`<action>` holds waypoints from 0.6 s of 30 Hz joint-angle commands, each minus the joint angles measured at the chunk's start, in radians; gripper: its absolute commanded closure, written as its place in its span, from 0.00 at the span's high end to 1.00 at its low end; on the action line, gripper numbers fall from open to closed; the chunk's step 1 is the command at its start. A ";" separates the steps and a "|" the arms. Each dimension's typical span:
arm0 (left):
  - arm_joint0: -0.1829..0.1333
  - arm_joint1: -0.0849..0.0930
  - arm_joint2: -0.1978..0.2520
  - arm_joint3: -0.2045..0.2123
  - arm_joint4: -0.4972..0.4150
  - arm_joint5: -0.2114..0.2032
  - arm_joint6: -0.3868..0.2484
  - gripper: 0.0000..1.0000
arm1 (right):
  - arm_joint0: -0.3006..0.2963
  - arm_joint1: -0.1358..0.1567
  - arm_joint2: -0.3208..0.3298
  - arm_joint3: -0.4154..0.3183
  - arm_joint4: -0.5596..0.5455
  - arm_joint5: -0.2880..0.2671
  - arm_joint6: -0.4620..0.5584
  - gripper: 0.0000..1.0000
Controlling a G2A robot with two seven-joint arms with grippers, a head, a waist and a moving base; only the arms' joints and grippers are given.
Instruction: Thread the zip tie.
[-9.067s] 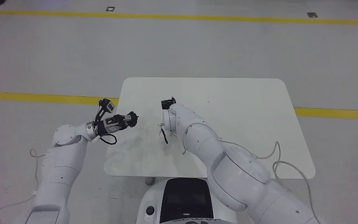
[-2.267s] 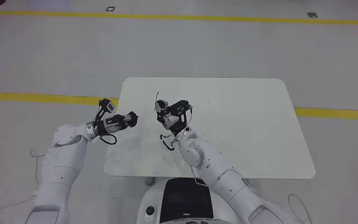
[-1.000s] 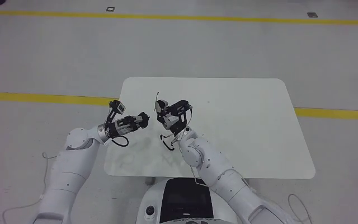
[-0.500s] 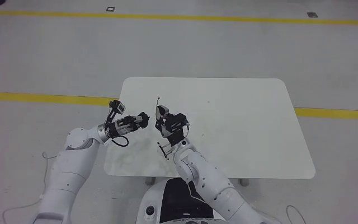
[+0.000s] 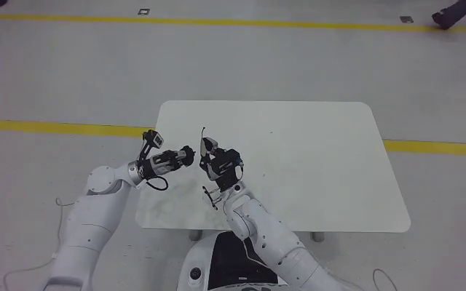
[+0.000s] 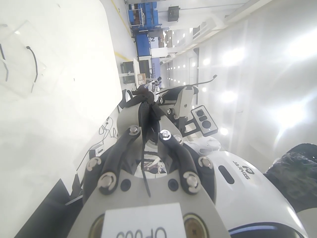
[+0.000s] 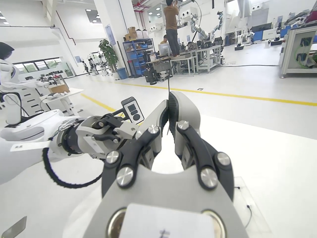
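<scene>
A: White table (image 5: pixel 306 145), both arms over it. The right gripper (image 7: pixel 169 107) is clamped on the zip tie (image 7: pixel 169 85), upright, and has slid toward the left gripper (image 5: pixel 188 153).
B: That one's clenched too and came in close. Threading looks next.

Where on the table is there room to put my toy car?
The table is bare from the right gripper to its right edge, and along its far edge. It is crowded on the left, where the left gripper and right gripper sit close, near the loose zip ties.
</scene>
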 commanded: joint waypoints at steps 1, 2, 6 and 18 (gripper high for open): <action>0.005 0.001 0.004 -0.011 0.010 -0.002 0.018 0.00 | 0.000 0.000 0.000 0.000 0.000 0.000 0.000 0.00; 0.007 0.001 0.007 -0.017 0.014 -0.004 0.027 0.00 | 0.000 0.000 0.000 0.000 0.000 0.000 0.000 0.00; 0.012 0.003 0.011 -0.030 0.020 -0.005 0.055 0.00 | 0.000 0.000 0.000 0.000 0.000 0.000 0.000 0.00; 0.021 0.005 0.005 -0.042 0.023 -0.005 0.066 0.00 | -0.004 0.002 0.002 -0.008 -0.012 -0.002 0.012 0.00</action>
